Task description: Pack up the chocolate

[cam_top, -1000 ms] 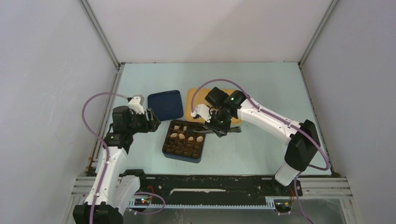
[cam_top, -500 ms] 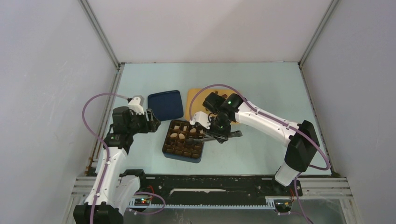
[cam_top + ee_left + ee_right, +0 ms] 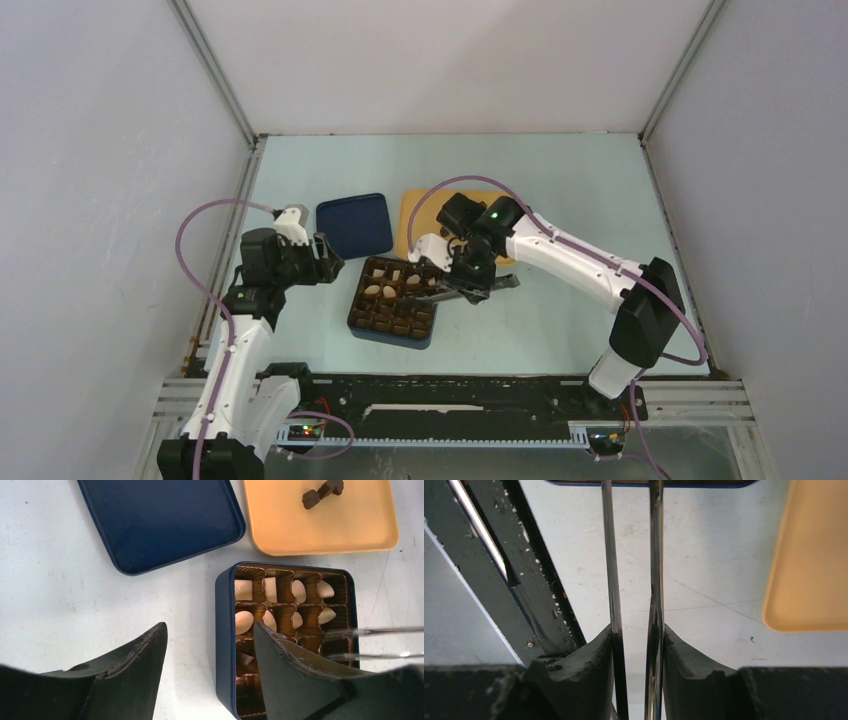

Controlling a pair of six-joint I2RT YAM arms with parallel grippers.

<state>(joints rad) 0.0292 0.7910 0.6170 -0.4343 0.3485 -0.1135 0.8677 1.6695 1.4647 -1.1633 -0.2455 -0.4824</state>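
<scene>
Your right fingers (image 3: 581,675) pinch thin metal tweezers (image 3: 612,570) over the dark blue square box (image 3: 223,645), because the chocolate (image 3: 270,587) is tiny. Cream pieces (image 3: 243,589) sit inside; dark ones (image 3: 311,498) wait on the orange tray (image 3: 320,527) at one o'clock. Your left fingers (image 3: 125,667) hang spread.

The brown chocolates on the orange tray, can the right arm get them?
Probably yes. The chocolates lie bare on the tray, with nothing on top. The right claw holds tweezers whose tips are over the box, close beside the tray, so a short swing back should do.
</scene>
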